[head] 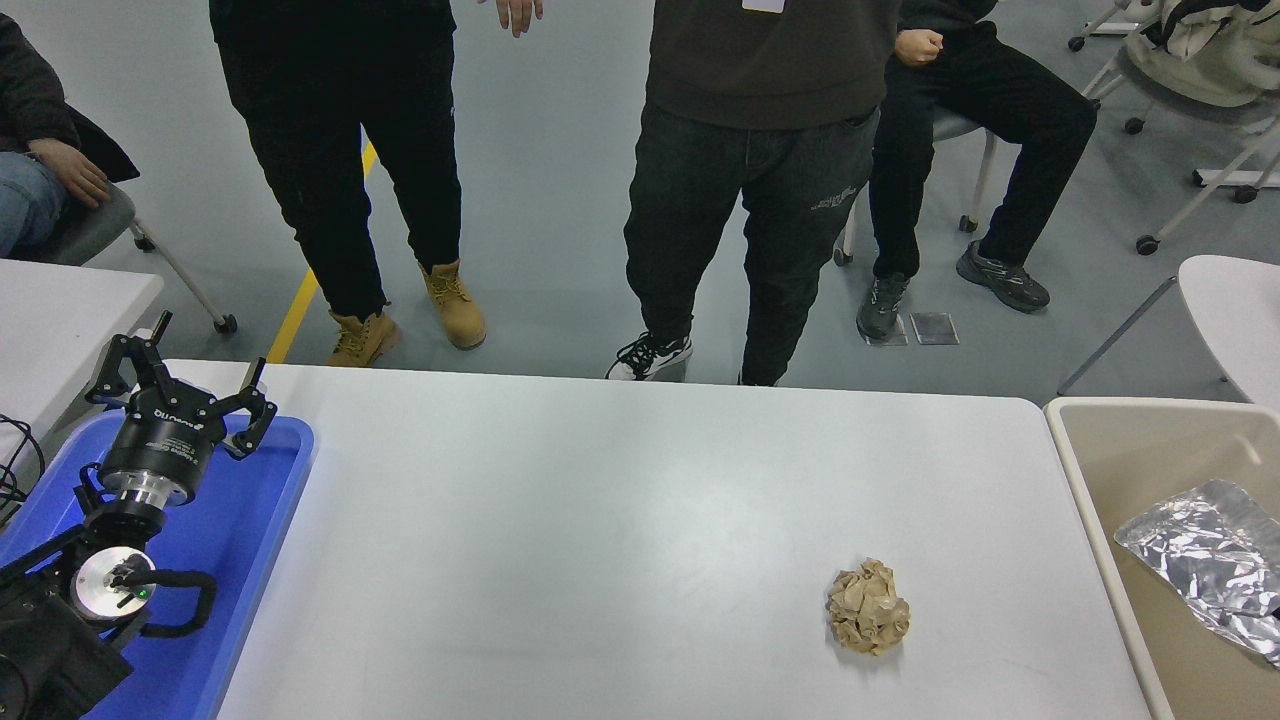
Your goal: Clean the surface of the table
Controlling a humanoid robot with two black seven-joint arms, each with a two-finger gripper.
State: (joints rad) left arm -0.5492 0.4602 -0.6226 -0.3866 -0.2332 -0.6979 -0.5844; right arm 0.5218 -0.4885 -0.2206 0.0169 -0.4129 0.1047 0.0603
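The table surface (pixel 620 520) is a wide matte white top filling the lower middle of the head view. A crumpled brown paper ball (pixel 867 607) lies on it at the lower right. My left gripper (pixel 180 385) is parked open at the lower left, over a blue tray (pixel 255 520), holding nothing. No right arm shows in the frame.
A beige bin (pixel 1130 450) stands against the table's right edge with a crinkled silver foil bag (pixel 1205 555) held inside by my right gripper. Two people stand at the far side and others sit behind. A smaller white table (pixel 60 310) is at the left.
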